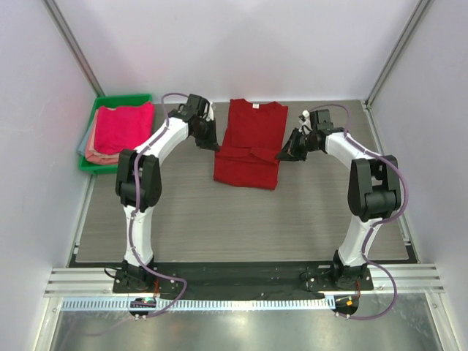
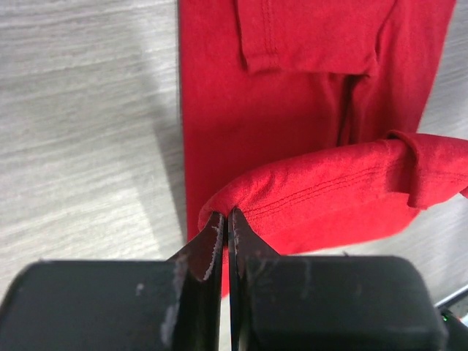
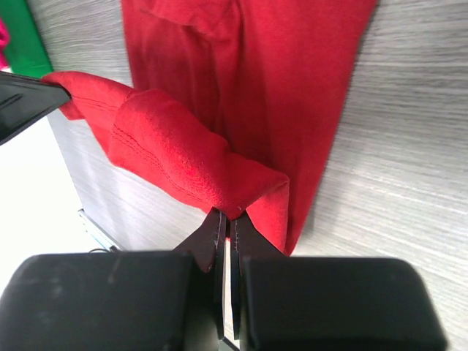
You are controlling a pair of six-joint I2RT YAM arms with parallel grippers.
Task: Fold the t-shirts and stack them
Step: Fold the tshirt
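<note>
A: Where is the red t-shirt (image 1: 250, 142) found?

B: It is spread at twelve o'clock on the table (image 1: 241, 219). A stitched edge is clamped by the left gripper (image 2: 223, 219) at the shirt's nine o'clock and by the right gripper (image 3: 225, 218) at three.

A: How should the fold be made?

B: Both ends should be carried level and together, so the edge is drawn taut and laid square. Folded shirts (image 1: 123, 126) are seen in the green tray (image 1: 124, 97) at ten.

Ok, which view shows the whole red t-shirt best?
Top external: the whole red t-shirt is in frame, between left gripper and right gripper. Wrist views show only the pinched hem and part of the body.
</note>
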